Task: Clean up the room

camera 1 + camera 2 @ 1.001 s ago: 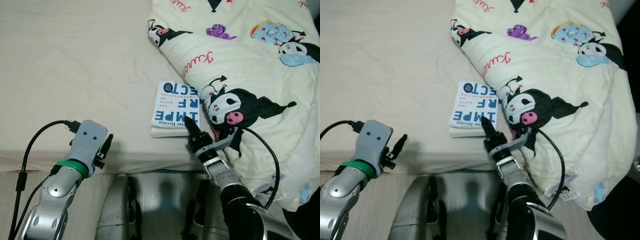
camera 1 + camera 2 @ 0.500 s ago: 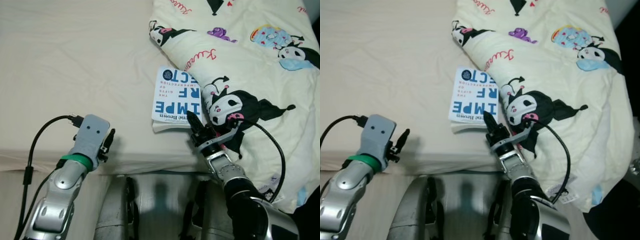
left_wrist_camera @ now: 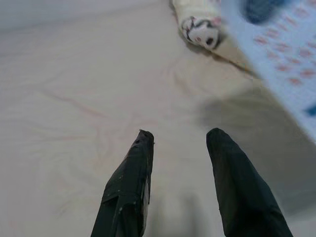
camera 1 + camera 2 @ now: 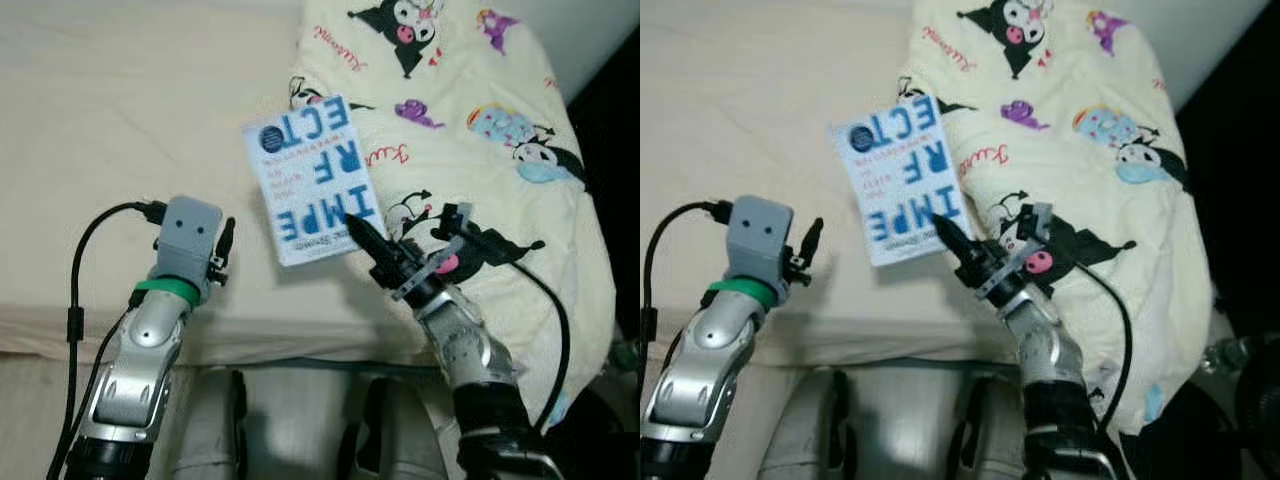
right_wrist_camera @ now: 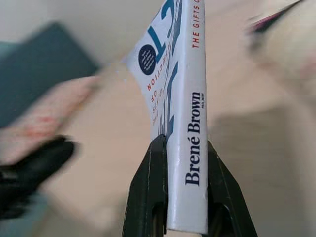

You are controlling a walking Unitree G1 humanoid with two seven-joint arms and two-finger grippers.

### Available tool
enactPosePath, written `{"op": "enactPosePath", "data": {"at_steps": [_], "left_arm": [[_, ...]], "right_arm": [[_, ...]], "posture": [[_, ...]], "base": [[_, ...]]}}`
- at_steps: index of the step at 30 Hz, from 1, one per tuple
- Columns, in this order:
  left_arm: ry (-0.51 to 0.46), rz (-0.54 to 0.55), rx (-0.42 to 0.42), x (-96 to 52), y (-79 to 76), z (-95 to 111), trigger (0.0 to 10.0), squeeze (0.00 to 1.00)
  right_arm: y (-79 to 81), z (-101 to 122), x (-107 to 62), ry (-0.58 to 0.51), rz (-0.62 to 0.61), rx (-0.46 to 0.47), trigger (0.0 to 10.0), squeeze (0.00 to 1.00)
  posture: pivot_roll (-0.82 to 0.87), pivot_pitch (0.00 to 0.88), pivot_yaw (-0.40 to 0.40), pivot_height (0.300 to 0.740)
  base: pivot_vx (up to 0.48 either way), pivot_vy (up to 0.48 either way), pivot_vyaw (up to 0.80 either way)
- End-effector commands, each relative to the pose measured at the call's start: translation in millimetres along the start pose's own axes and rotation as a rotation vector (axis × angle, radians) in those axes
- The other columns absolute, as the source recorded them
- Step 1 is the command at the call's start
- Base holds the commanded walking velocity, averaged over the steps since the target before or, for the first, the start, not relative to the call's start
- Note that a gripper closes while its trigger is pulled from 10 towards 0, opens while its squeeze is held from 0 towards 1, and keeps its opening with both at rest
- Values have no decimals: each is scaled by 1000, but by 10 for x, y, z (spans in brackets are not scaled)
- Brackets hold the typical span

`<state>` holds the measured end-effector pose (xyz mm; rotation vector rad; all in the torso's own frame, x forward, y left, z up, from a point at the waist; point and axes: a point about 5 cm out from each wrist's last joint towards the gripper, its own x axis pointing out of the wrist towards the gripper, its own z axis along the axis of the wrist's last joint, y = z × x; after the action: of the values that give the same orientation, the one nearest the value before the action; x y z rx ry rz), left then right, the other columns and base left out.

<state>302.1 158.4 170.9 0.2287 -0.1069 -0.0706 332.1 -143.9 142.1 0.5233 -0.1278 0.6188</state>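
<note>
A white paperback book (image 4: 308, 180) with blue letters hangs above the bed, tilted, its shadow on the sheet below. My right gripper (image 4: 366, 240) is shut on the book's lower corner; in the right wrist view both black fingers (image 5: 154, 192) clamp the book's spine (image 5: 190, 123). My left gripper (image 4: 222, 245) hovers open over the bed's front edge, left of the book. In the left wrist view its two fingers (image 3: 132, 182) stand apart above the cream sheet, nothing between them.
The cream bed sheet (image 4: 120, 120) stretches to the left and back. A cream cartoon-print duvet (image 4: 480, 130) is bunched on the right half of the bed. The bed's front edge (image 4: 300, 345) runs just above my legs. Dark floor lies at far right.
My right gripper has lifted the book off the sheet and swung it up and to the left. The camera has shifted, showing more of the duvet's far end.
</note>
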Motion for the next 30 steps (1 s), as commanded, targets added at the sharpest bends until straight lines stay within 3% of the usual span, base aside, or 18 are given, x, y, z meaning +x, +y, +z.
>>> {"op": "enactPosePath", "data": {"at_steps": [1, 5, 7, 11, 13, 15, 30], "left_arm": [[-5, 4, -16, -4, -19, 0, 10000, 0], [-16, 16, -22, 5, -11, 10, 10000, 0], [-21, 30, -24, 20, 23, 6, 10000, 0], [-21, 32, -24, 31, 23, -2, 10000, 0], [-21, 39, -28, 68, -2, -12, 10000, 0], [-26, 46, -34, 87, -19, -4, 10000, 0], [-36, 45, -43, 135, -86, -14, 10000, 0]], "right_arm": [[-14, 114, -56, -71, -47, -53, 10000, 0], [17, 146, -130, -101, -79, -66, 10000, 0], [102, 192, -199, -139, -149, -159, 10000, 0], [118, 195, -200, -136, -163, -200, 10000, 0], [138, 195, -158, -121, -158, -361, 10000, 0], [140, 205, -137, -126, -168, -400, 10000, 0], [139, 141, -126, -113, -231, -459, 10000, 0]], "posture": [[45, 77, -56, 600], [37, 68, -52, 600], [29, 50, -40, 600], [28, 38, -40, 600], [33, 23, -51, 605], [35, 19, -54, 610], [45, 21, -55, 665]], "base": [[0, 0, 0], [0, 0, 0], [0, 0, 0], [0, 0, 0], [0, 0, 0], [0, 0, 0], [0, 0, 0]]}}
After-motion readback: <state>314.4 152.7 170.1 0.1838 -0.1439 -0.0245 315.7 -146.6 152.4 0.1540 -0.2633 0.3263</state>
